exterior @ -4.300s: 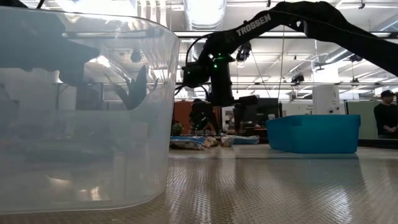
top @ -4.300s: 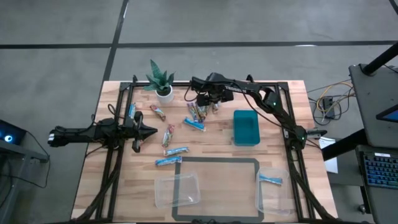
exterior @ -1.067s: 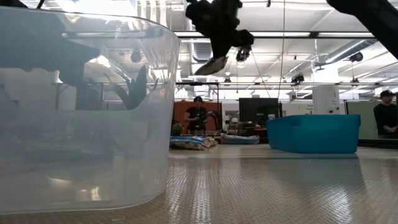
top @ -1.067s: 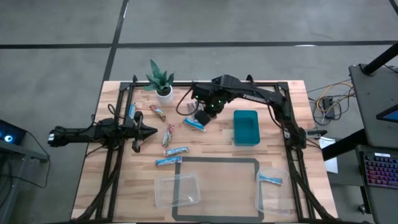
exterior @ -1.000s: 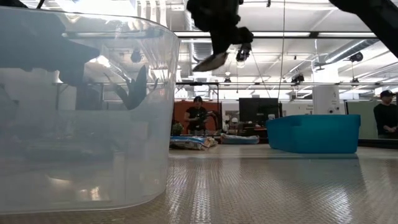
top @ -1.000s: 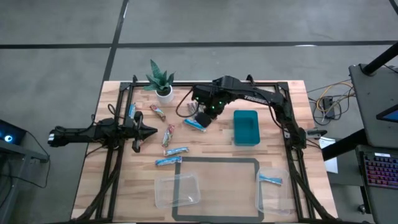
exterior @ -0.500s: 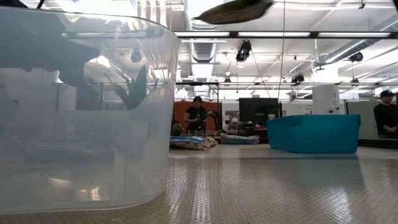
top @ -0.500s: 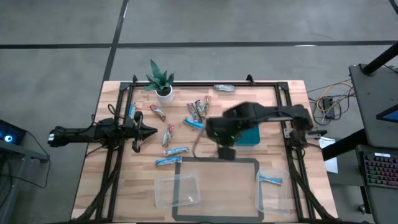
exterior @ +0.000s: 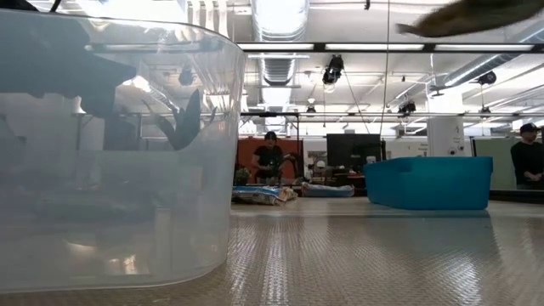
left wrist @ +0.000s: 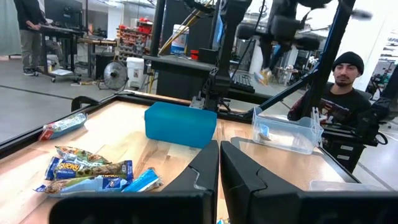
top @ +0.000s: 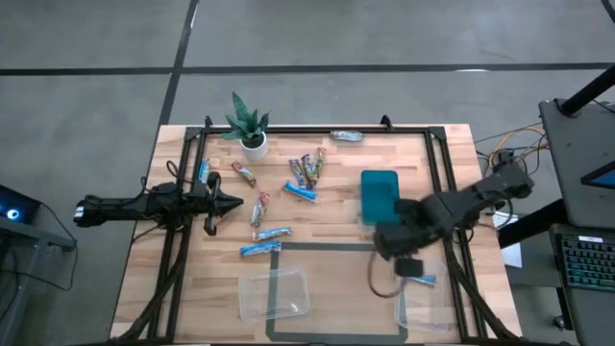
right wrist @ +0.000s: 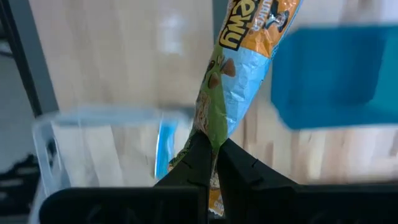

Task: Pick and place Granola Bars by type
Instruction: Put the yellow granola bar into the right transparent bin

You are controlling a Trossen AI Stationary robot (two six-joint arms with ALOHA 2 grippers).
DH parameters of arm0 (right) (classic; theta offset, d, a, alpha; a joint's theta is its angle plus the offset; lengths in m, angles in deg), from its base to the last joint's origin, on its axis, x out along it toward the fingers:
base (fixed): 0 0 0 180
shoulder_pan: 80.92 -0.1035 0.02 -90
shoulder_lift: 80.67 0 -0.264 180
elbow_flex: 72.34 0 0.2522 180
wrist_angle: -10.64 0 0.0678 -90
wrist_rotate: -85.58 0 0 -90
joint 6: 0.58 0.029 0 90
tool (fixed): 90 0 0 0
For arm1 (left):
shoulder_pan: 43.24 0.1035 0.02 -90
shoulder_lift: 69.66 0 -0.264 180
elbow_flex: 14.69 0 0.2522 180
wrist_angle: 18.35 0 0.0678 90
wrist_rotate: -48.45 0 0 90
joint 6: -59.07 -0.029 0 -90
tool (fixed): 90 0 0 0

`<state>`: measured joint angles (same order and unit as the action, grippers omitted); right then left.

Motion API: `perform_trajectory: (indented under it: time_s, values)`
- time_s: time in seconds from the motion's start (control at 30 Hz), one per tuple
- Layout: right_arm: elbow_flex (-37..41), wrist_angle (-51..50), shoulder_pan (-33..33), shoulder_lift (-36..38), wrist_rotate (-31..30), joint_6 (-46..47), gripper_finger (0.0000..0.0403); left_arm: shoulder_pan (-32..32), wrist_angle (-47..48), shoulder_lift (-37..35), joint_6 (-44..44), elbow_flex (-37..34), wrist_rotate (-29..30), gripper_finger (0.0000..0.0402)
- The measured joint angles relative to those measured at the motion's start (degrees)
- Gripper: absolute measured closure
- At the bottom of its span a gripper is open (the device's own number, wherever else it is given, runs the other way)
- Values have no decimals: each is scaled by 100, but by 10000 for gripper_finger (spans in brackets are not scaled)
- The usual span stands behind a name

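My right gripper [top: 410, 267] is shut on a multicoloured orange, blue and green granola bar [right wrist: 239, 81], high over the near right of the table, by the right clear tub [top: 423, 300]. That tub holds one blue bar [top: 420, 279]. The low view shows the held bar [exterior: 463, 17] at its top edge. More bars lie flat on the table's far left half: blue ones [top: 272, 234], multicoloured ones [top: 306, 171] and a silvery one [top: 346, 135]. At the table's left side my left gripper [top: 231, 203] waits, shut and holding nothing. My right gripper pinches one end of the multicoloured bar [right wrist: 210, 134] between its two fingers. The rest of the bar sticks out beyond the fingertips, crosswise to them. The bar is lifted well clear of the table.
A teal bin [top: 380, 197] stands right of centre. A second clear tub [top: 274, 293] stands at the near left. A potted plant [top: 248, 125] is at the far left. A dark tape rectangle [top: 336, 248] marks the near middle. People show in the room beyond.
My right gripper has swept with the multicoloured bar from the far middle of the table toward the near right, past the teal bin, and now hangs over the right clear tub. The bar has stayed clear of the table throughout.
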<state>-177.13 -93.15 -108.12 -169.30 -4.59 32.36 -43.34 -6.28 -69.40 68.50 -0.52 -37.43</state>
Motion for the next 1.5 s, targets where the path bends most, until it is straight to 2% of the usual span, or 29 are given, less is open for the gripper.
perform_trajectory:
  time_s: [0.2,0.37,0.8,1.07,1.5]
  values:
    - [1019,40,-832,515,4,837,395,2,1,1,0,2,1,402]
    - [1613,365,-1529,661,28,1681,395,1,2,1,0,2,2,402]
    - [2204,1566,-2762,327,440,3257,395,2,2,2,0,0,2,402]
    - [2206,1800,-3116,-9,609,3675,395,1,1,0,0,1,1,402]
    - [2545,2144,-3100,-683,899,3259,395,1,1,2,0,0,1,402]
